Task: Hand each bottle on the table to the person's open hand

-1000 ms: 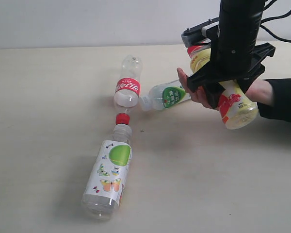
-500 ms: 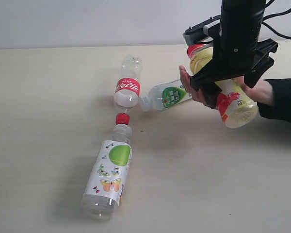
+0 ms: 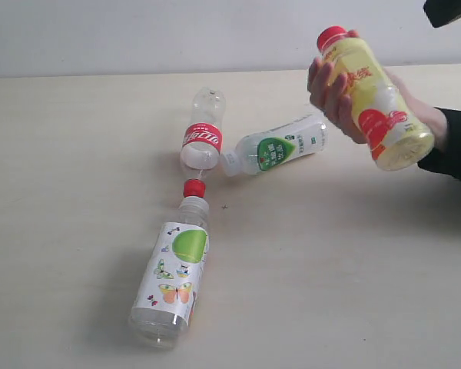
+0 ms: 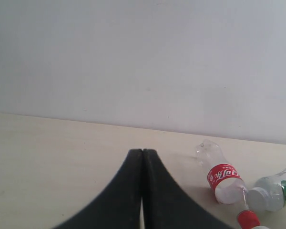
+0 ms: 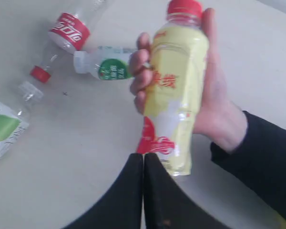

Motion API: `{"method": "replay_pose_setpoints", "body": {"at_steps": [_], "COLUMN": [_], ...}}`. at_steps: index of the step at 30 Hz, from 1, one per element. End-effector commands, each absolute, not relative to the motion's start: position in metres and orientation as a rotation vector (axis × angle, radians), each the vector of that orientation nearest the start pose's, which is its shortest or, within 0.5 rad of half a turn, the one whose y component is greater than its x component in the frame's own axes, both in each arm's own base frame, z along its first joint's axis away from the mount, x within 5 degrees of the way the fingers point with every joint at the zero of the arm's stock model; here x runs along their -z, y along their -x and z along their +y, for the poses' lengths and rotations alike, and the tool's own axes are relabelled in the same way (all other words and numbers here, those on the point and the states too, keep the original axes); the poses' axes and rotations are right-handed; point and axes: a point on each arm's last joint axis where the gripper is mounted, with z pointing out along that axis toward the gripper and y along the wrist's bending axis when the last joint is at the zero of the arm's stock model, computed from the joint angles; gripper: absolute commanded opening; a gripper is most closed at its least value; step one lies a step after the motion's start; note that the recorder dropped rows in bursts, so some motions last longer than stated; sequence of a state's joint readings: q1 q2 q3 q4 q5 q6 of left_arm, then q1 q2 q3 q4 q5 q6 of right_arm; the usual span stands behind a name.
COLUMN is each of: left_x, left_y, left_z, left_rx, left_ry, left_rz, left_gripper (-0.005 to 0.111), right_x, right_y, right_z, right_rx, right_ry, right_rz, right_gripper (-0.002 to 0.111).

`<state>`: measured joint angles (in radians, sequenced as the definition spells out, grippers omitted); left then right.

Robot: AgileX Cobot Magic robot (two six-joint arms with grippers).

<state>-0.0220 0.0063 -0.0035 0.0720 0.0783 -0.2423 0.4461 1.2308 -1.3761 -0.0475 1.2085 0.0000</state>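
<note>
The yellow-green bottle with the red cap [image 3: 373,96] [image 5: 176,95] is held off the table by the person's hand [image 3: 334,96] [image 5: 219,114], whose fingers are wrapped around it. My right gripper [image 5: 143,156] is shut and empty, high above that bottle's base; only a black corner of the right arm [image 3: 449,9] shows in the exterior view. Lying on the table [image 3: 77,192] are the clear red-label bottle [image 3: 203,137] [image 4: 222,179], the green-white label bottle [image 3: 275,147] [image 5: 107,67] and the large butterfly bottle [image 3: 173,269]. My left gripper [image 4: 142,151] is shut and empty, apart from them.
The person's black sleeve [image 3: 457,146] comes in from the right edge of the table. A pale wall [image 3: 138,34] runs behind the far edge. The three lying bottles meet near the table's centre, caps close together.
My right gripper has let go of the yellow-green bottle and risen almost out of the exterior view. The hand has closed around the bottle and lifted it.
</note>
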Motion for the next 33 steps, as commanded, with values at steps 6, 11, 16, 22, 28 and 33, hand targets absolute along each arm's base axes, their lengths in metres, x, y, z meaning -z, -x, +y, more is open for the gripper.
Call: {"method": "replay_pose_setpoints", "body": {"at_steps": [6, 11, 16, 22, 28, 33], "left_x": [-0.206, -0.206, -0.206, -0.206, -0.206, -0.206], "left_y": [-0.056, -0.056, -0.056, -0.056, -0.056, -0.056], "left_z": [-0.001, -0.001, -0.001, -0.001, -0.001, -0.001], "left_rx": [0.143, 0.143, 0.143, 0.143, 0.143, 0.143], "left_ry": [0.119, 0.119, 0.119, 0.119, 0.119, 0.119], "left_rz": [1.558, 1.558, 1.558, 1.558, 1.558, 1.558], "left_gripper": [0.0, 0.0, 0.0, 0.0, 0.0, 0.0], "right_x": [-0.371, -0.34, -0.318, -0.306, -0.308, -0.309], "right_y": [-0.114, -0.083, -0.065, -0.053, -0.034, -0.02], "right_z": [0.063, 0.048, 0.039, 0.034, 0.024, 0.016], "right_rx": [-0.319, -0.3, -0.298, -0.327, -0.319, -0.305], "right_ry": [0.591, 0.597, 0.585, 0.578, 0.562, 0.548], "right_rz": [2.091, 1.985, 1.928, 1.843, 1.745, 1.668], "right_gripper": [0.001, 0.001, 0.001, 0.001, 0.001, 0.001]}}
